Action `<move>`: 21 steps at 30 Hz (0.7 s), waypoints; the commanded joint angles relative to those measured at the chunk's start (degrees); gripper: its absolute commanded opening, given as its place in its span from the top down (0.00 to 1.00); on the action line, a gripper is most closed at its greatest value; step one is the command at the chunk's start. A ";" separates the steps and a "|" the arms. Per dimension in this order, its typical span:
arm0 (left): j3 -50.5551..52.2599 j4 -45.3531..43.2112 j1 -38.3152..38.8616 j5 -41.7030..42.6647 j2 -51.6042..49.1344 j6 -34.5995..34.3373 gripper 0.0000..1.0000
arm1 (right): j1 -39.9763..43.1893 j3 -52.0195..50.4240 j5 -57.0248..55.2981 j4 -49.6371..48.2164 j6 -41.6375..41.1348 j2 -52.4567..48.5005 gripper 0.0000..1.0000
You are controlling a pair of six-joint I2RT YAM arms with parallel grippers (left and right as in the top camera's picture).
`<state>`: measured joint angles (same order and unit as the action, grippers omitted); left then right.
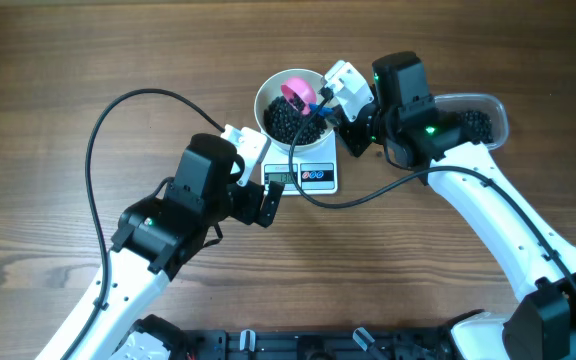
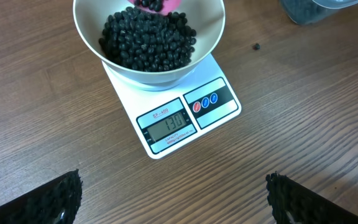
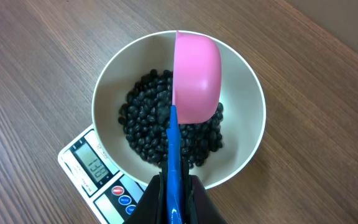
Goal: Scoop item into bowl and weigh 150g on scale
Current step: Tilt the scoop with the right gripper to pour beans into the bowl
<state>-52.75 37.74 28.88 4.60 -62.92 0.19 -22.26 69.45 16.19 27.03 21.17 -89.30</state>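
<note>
The white bowl [image 1: 266,90] stands on the scale [image 1: 308,176] and holds a heap of black beans, the item [image 1: 288,122]. In the left wrist view the scale [image 2: 166,127] display reads about 130. My right gripper [image 3: 175,186] is shut on the blue handle [image 3: 175,155] of a pink scoop [image 3: 196,74], which is turned on its side over the beans [image 3: 145,124] inside the bowl [image 3: 247,130]. My left gripper [image 1: 261,185] hovers open just left of the scale's front, its fingers [image 2: 48,202] wide apart over bare wood.
A clear plastic tub [image 1: 478,120] with more beans sits at the right behind my right arm, its corner also showing as the tub [image 2: 316,9] in the left wrist view. One stray bean [image 2: 257,45] lies on the wood between scale and tub.
</note>
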 commanded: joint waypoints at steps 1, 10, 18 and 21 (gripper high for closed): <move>0.15 0.00 0.26 0.90 -0.09 0.90 0.00 | -0.07 0.61 -1.20 -0.20 1.27 1.46 0.96; 0.15 0.00 0.26 0.90 -0.09 0.90 0.00 | -0.09 0.63 -3.72 -9.31 -6.16 1.46 0.96; 0.15 0.00 0.26 0.90 -0.09 0.90 0.00 | -0.07 0.61 0.72 -1.25 -4.74 1.46 0.96; 0.15 0.00 0.24 0.90 -0.09 0.90 0.00 | -0.07 0.61 0.90 -1.31 -11.72 1.46 0.96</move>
<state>-52.75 37.74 28.88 4.60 -62.92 0.19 -22.26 69.47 15.27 25.78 15.07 -89.23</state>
